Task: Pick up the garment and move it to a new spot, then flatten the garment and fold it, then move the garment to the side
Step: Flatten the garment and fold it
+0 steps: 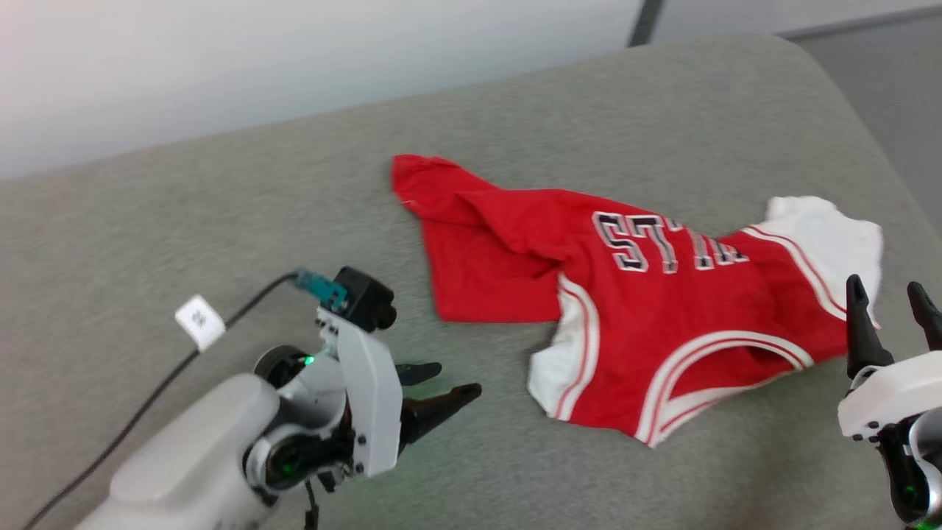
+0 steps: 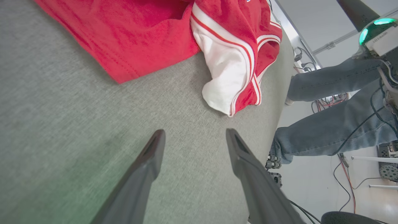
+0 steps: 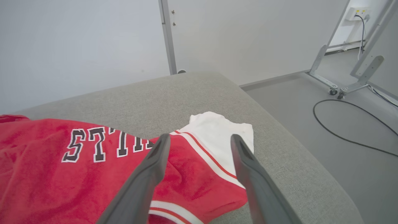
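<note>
- Left gripper: you will find its fingers spread and empty over bare cushion, near one white sleeve.
- Right gripper: fingers spread, gripping nothing, poised just beside the other white sleeve.
- Garment: lies rumpled on the cushion between both grippers, lettering up, neckline toward the robot.
- Note a person's legs beside the cushion.

left gripper: jaws wide apart, empty, pointing right | right gripper: jaws wide apart, empty, pointing forward
</note>
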Motion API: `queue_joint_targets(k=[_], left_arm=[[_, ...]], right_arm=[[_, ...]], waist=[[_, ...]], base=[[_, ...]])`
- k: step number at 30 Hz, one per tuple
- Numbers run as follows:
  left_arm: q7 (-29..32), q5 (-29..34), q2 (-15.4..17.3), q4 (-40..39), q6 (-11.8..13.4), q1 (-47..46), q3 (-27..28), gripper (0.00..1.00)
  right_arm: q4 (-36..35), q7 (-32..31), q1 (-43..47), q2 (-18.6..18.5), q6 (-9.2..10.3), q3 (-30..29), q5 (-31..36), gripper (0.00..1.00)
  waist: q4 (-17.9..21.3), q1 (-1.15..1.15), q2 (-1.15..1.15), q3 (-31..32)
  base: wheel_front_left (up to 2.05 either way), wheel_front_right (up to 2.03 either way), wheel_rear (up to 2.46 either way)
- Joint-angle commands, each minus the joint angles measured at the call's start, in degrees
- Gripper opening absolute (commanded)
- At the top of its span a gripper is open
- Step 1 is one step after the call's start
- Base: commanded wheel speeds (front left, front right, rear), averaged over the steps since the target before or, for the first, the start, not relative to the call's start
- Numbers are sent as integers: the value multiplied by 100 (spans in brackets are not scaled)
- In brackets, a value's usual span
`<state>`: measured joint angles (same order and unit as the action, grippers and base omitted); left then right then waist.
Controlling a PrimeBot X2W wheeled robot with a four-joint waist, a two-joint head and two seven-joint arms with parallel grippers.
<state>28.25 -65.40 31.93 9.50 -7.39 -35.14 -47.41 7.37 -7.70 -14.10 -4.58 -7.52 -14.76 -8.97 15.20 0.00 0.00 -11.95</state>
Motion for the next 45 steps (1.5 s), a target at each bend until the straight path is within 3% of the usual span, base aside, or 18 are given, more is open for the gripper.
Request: queue_joint_targets(k=[1, 6, 14, 25, 33, 36, 37, 38, 45], left_arm=[[112, -174, -34, 85, -17, -151, -19, 100], [391, -824, -257, 562, -17, -615, -71, 100], [181, -875, -523, 1530, -17, -1237, -270, 100], [-219, -972, -789, 2137, -17, -1605, -745, 100], [-259, -1178, -930, 2155, -17, -1720, -1106, 100], [-386, -1186, -916, 2207, -17, -1748, -1192, 40], [-436, -1205, -914, 2226, -17, -1756, -1210, 12], [-489, -1239, -923, 2231, -17, -1770, -1216, 0], [-907, -1404, -744, 1837, -17, -1913, -1221, 0]], right_arm=[[-130, -17, 85, 35, 6, 4, -69, 100], [-478, -59, 255, 108, 6, -20, -164, 100], [-710, -19, 256, 163, 6, 219, -298, 100], [-851, 74, 263, 171, 6, 520, -458, 100], [-812, 159, 303, 171, 6, 605, -523, 100], [-794, 185, 287, 171, 6, 632, -546, 100], [-792, 189, 284, 171, 6, 624, -544, 100], [-791, 203, 287, 171, 6, 609, -538, 100], [-781, 137, 374, 169, 6, 509, -437, 100]], waist=[[500, 0, 0, -83], [848, 0, 0, -295], [1214, 0, 0, -561], [1357, 0, 0, -683], [1354, 0, 0, -700], [1340, 0, 0, -692], [1325, 0, 0, -682], [1299, 0, 0, -668], [828, 0, 0, -425]], base=[[0, 0, 0], [0, 0, 0], [0, 0, 0], [0, 0, 0], [0, 0, 0], [0, 0, 0], [0, 0, 0], [0, 0, 0], [0, 0, 0]])
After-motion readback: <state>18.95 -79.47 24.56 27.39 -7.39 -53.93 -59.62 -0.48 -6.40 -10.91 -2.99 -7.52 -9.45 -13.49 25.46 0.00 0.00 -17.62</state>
